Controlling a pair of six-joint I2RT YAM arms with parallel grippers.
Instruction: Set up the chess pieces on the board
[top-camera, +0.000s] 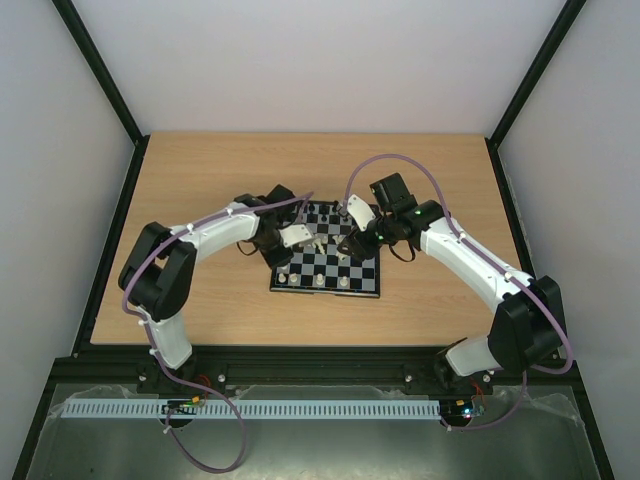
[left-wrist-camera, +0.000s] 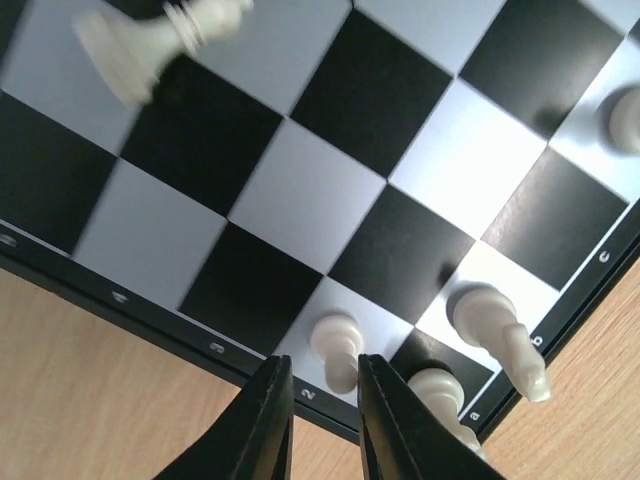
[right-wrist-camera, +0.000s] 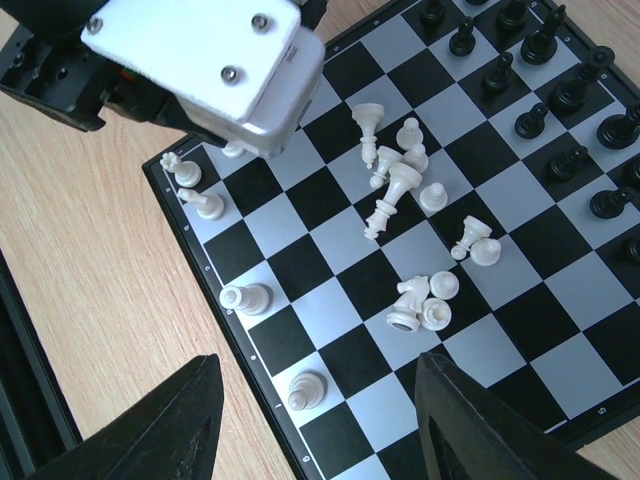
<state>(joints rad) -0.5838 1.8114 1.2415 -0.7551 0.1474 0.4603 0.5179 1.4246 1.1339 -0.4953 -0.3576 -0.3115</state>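
Observation:
The board (top-camera: 345, 283) lies mid-table. Black pieces (right-wrist-camera: 540, 60) stand along its far side. Several cream-white pieces (right-wrist-camera: 400, 180) lie tipped in a heap mid-board, with more (right-wrist-camera: 420, 305) nearby. A few white pieces stand along the near edge (right-wrist-camera: 245, 297). My left gripper (left-wrist-camera: 322, 365) is slightly open over the board's corner. A white pawn (left-wrist-camera: 335, 345) stands on a pale square between its fingertips, ungripped. It is hidden in the top view (top-camera: 303, 240). My right gripper (right-wrist-camera: 315, 420) is wide open and empty above a standing white piece (right-wrist-camera: 305, 388).
The left arm's white wrist housing (right-wrist-camera: 200, 60) hangs over the board's corner, close to my right gripper. Two more white pieces (left-wrist-camera: 500, 335) stand right beside the left fingers. Bare wooden table (top-camera: 200, 180) surrounds the board.

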